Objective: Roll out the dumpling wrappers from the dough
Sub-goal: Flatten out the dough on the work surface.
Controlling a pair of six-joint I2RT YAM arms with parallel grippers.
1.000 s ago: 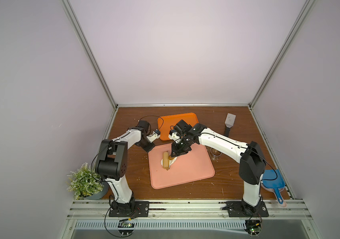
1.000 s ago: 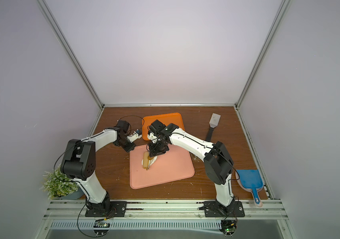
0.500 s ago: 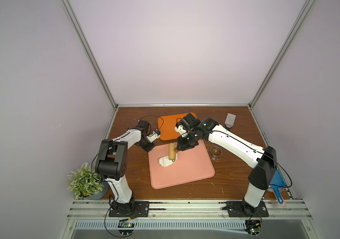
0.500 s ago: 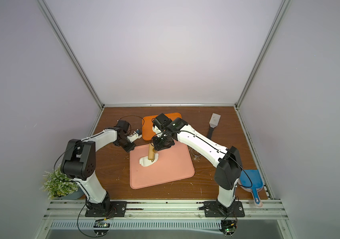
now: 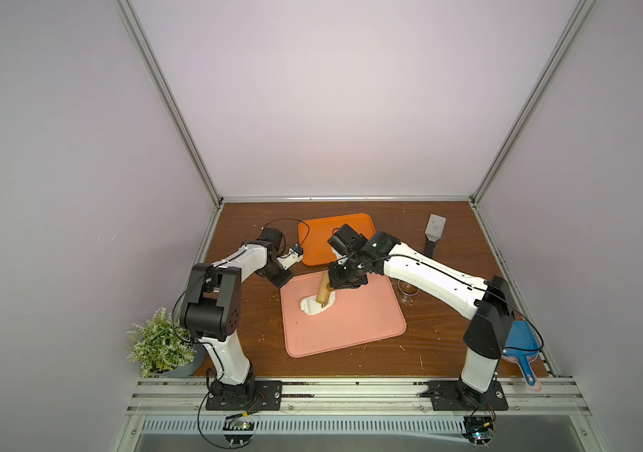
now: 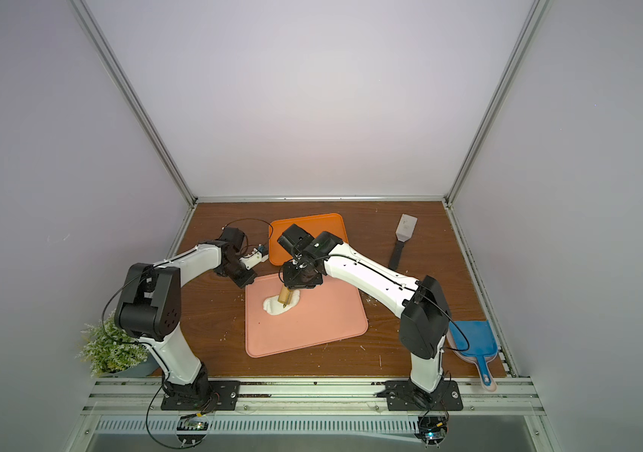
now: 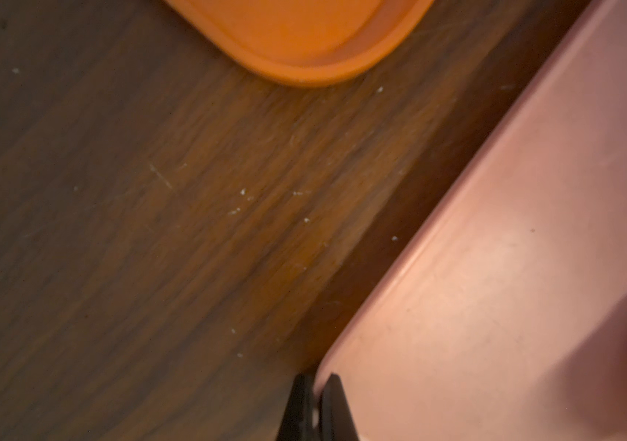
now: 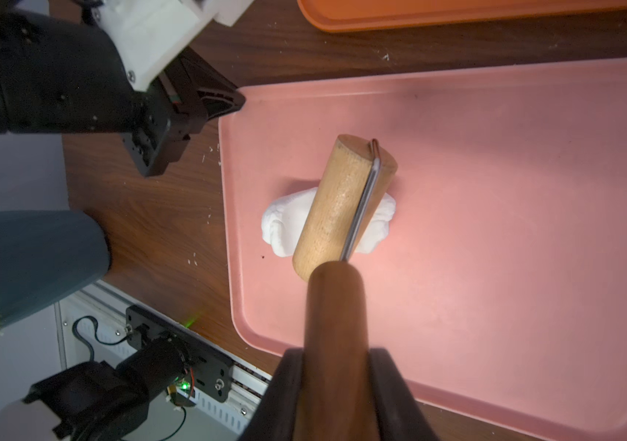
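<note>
A white, irregular lump of dough lies on the pink tray, near its far left corner. A light wooden roller lies across the dough. My right gripper is shut on the roller's dark wooden handle. My left gripper is shut, with its tips at the pink tray's far left corner. No dumpling wrappers are in view.
An orange tray lies just behind the pink one. A spatula is at the back right. A small round cutter sits under the right arm. A blue dustpan is front right, a potted plant front left.
My right gripper has pushed the roller away across the dough towards the tray's far edge, then drawn it back a little. More dough now shows in front of it. The left arm has stayed still.
</note>
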